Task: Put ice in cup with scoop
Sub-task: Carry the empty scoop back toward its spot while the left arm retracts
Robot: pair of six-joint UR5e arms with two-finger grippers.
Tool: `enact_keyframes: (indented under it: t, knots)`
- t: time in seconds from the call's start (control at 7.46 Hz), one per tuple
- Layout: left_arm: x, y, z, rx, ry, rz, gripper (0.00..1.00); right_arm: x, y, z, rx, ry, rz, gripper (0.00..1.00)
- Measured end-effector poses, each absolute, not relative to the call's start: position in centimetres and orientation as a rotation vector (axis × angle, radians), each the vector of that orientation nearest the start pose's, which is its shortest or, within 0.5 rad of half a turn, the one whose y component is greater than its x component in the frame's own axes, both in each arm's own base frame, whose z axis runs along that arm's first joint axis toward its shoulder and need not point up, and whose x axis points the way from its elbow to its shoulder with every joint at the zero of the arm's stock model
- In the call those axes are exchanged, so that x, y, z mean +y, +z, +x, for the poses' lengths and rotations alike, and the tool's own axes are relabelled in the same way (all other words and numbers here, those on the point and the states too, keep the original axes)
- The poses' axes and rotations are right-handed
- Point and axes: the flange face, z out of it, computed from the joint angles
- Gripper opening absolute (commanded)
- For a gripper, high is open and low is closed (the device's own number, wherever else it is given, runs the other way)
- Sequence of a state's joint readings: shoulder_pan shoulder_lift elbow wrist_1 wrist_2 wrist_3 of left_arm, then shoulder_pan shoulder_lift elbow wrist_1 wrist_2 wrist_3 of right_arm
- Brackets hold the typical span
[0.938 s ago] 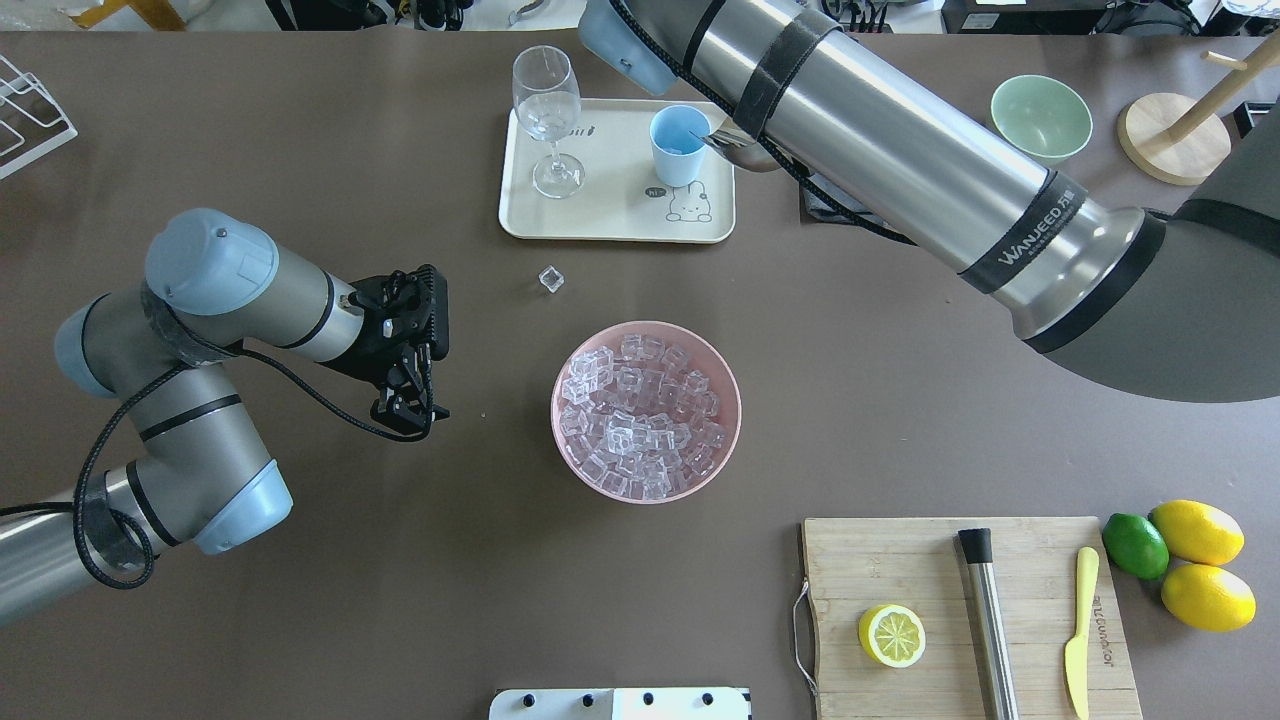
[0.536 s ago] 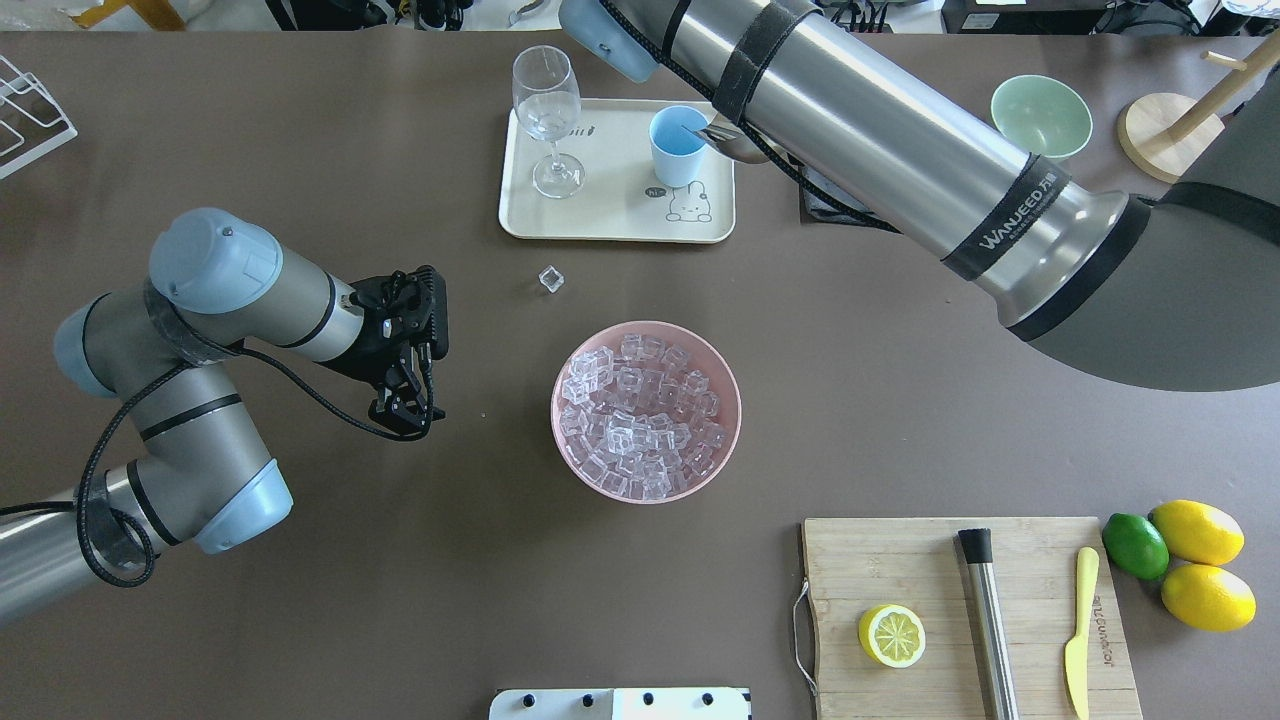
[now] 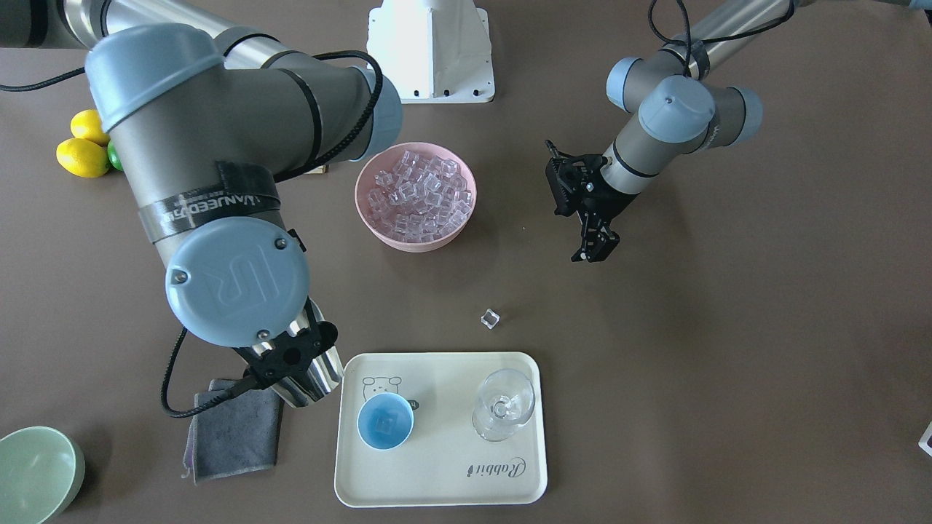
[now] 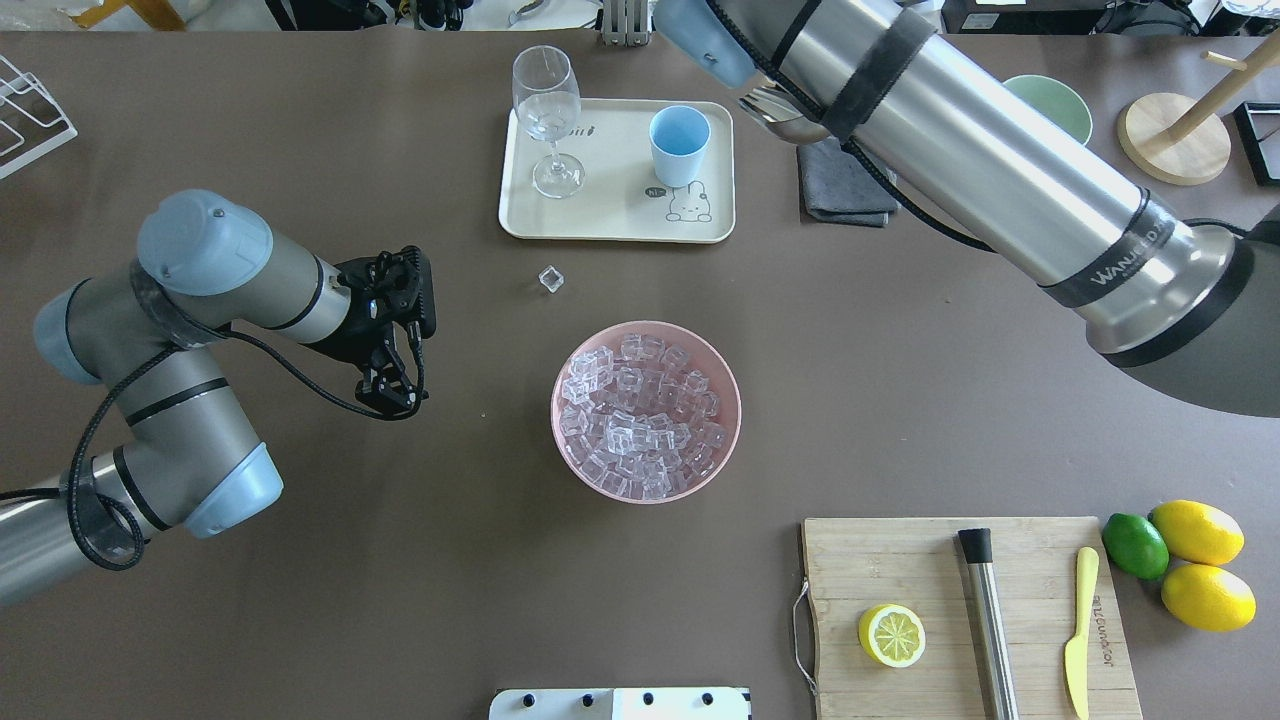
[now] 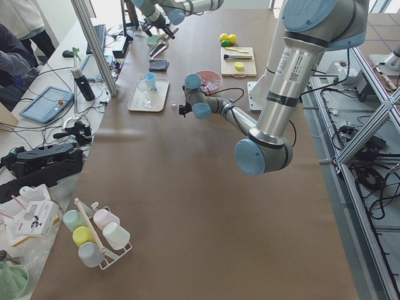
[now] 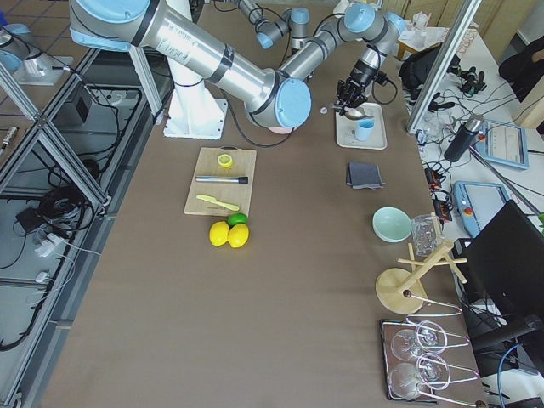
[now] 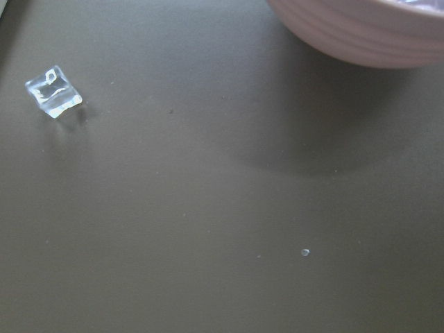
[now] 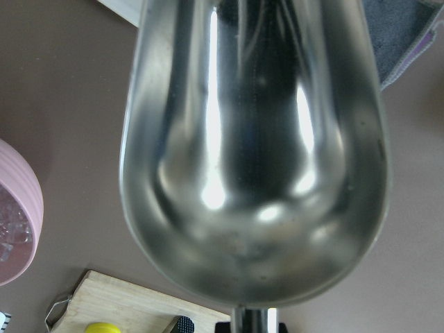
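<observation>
One view, the right wrist's, shows scoop (image 8: 253,139) empty; right tool (image 3: 294,359) clamps it.

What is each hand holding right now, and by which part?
The right hand holds the scoop by its handle; the left hand holds nothing.

Wine glass (image 4: 546,115) on cream tray (image 4: 610,200), pink bowl (image 3: 415,244), grey cloth (image 4: 840,190), wooden cutting board (image 4: 880,560)

Robotics lab: aluminium framing (image 5: 93,44), cables (image 5: 369,178).
</observation>
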State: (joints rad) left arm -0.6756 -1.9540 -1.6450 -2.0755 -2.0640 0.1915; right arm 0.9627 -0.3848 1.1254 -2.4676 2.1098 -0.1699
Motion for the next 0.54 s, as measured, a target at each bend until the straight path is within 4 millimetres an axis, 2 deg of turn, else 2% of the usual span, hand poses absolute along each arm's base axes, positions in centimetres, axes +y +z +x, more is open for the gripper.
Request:
enact_keyframes:
  t: [0.27, 0.54]
  knots:
    - [-48.4, 36.6, 39.5, 0.776, 1.155, 0.714, 0.98, -65.5, 19.2, -32.3, -0.508, -0.617, -0.213, 0.00]
    - [-49.7, 39.1, 32.1, 0.733, 1.049, 0.605, 0.98, -61.3, 24.6, -26.8, -0.494, -0.510, -0.167, 0.00]
